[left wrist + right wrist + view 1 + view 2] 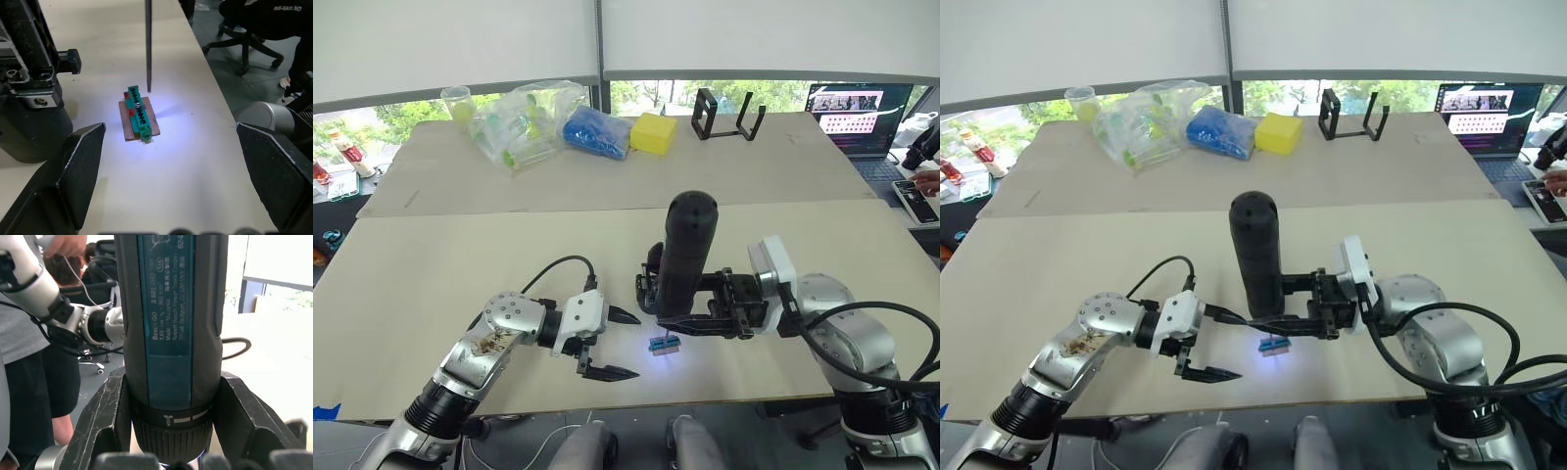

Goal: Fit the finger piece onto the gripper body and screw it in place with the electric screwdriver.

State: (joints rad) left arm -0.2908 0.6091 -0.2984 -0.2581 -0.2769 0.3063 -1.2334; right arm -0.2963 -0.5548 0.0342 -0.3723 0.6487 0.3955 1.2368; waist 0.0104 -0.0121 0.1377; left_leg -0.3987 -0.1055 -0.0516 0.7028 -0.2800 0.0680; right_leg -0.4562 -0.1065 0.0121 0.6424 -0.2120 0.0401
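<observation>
right pincer (1285, 323): you've got it clamped on the electric screwdriver (1255, 257), a finger on each side of the barrel low down; tool stands upright, rounded end up.
screwdriver bit (148, 46): thin metal shaft pointing straight down, tip just above the far end of the green block (138, 113); can't tell if it touches.
tip light: lit, bluish-white patch on the bench (460, 279) around the block.
green block: small green strip with red bits, lying on a little brown plate, flat on the bench directly below your right pincer and just ahead of your left one.
left pincer (610, 344): spread wide, holding nothing, low over the bench, fingers (80, 169) pointing toward the block; block sits between the finger lines but apart from both.
gripper body (649, 287): black assembly standing on the bench just behind the screwdriver, next to your right pincer, on the far side of your left pincer's far finger; mostly hidden by the tool.
finger piece: can't tell it apart from the assembly.
far from both pincers: plastic bags (524, 122), blue bundle (597, 131), yellow block (653, 132), black frame (726, 116), laptop (858, 116).
</observation>
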